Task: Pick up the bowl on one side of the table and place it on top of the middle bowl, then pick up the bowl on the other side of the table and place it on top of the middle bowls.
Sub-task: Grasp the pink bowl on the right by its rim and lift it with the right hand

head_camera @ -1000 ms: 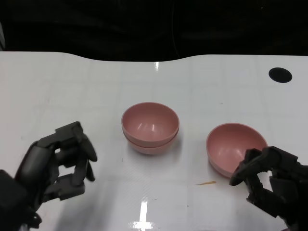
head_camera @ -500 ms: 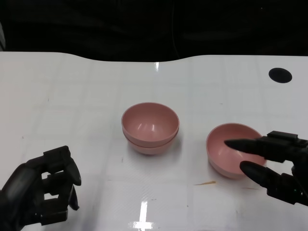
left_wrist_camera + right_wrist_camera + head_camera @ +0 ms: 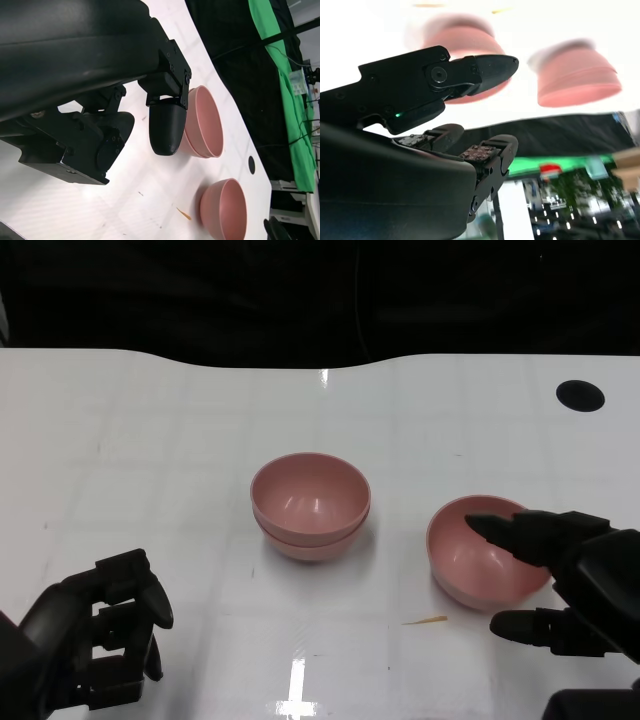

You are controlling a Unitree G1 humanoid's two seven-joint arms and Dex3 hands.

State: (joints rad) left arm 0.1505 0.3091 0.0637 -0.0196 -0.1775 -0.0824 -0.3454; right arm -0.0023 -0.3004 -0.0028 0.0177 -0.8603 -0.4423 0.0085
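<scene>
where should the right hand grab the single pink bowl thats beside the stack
Probably at the rim nearest the robot, coming from the right hand's own side. The single bowl sits upright and open, apart from the stacked bowls, so one finger can likely go inside the wall and another outside it. The hand already spreads over that edge.

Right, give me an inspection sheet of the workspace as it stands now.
Surface: white glossy table, with glare streaks near its front edge.
Job's things: middle stack of two pink bowls, one nested in the other; single right bowl upright on the table, apart from the stack.
Clutter: small orange sliver in front of the right bowl; black round spot at the far right of the table.
Hands: left hand curled in, holding nothing, away from the bowls; right hand open, fingers spread around the right bowl's near side, not gripping it.
Cables: cables on the green backdrop in the left wrist view.
Surroundings: black curtain behind the table.
</scene>
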